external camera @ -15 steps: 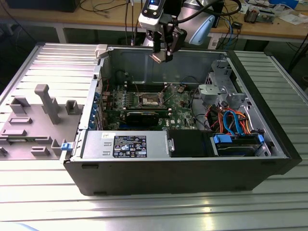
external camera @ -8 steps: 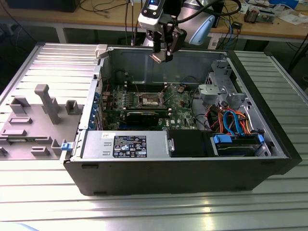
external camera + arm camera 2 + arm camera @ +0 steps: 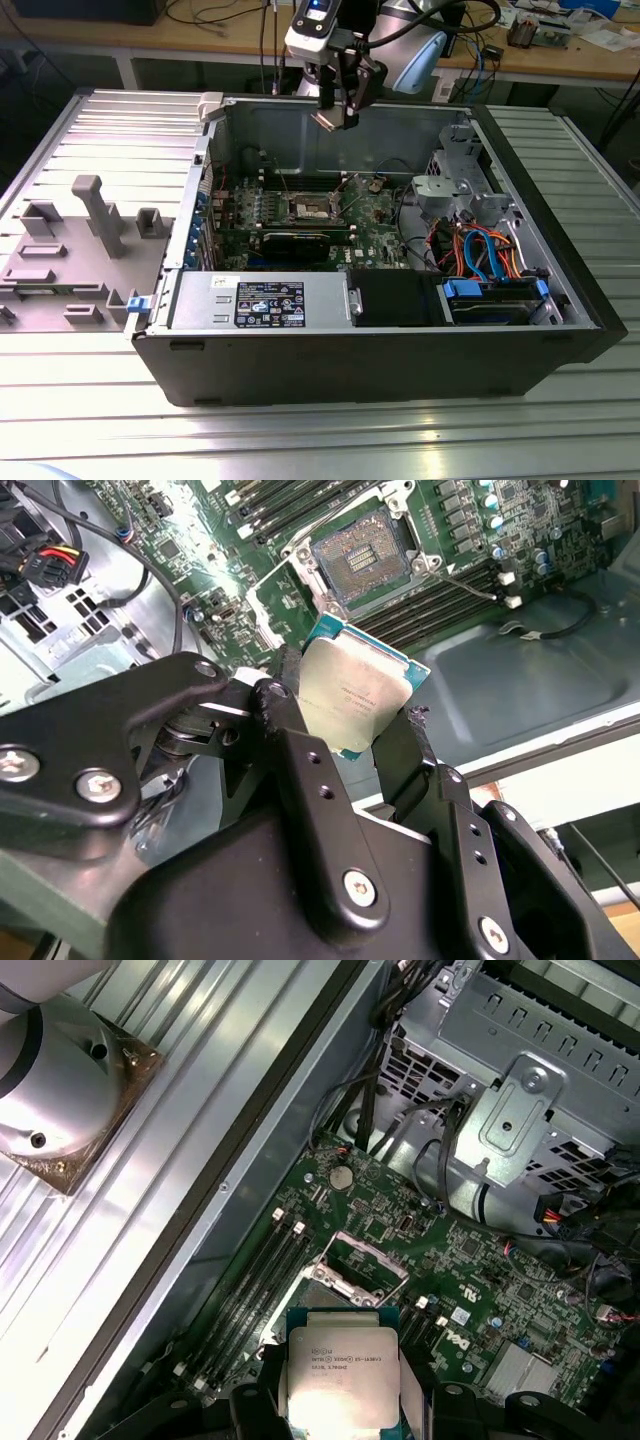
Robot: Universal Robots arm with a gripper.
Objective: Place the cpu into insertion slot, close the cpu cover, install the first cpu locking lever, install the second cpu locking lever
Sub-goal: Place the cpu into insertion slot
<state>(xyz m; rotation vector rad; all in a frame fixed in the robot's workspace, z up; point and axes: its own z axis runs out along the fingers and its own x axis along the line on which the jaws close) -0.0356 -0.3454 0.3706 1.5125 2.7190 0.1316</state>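
The gripper (image 3: pixel 350 715) is clenched on the cpu (image 3: pixel 358 685), jaws bearing on two opposite edges, and holds it in the air, clear of the open insertion slot (image 3: pixel 362 555) on the motherboard (image 3: pixel 180 540) inside the computer case (image 3: pixel 400 350). Assessment: the chip is light, rigid and smooth, so liable to slip. The edges appear the proper hold, sparing the delicate underside.
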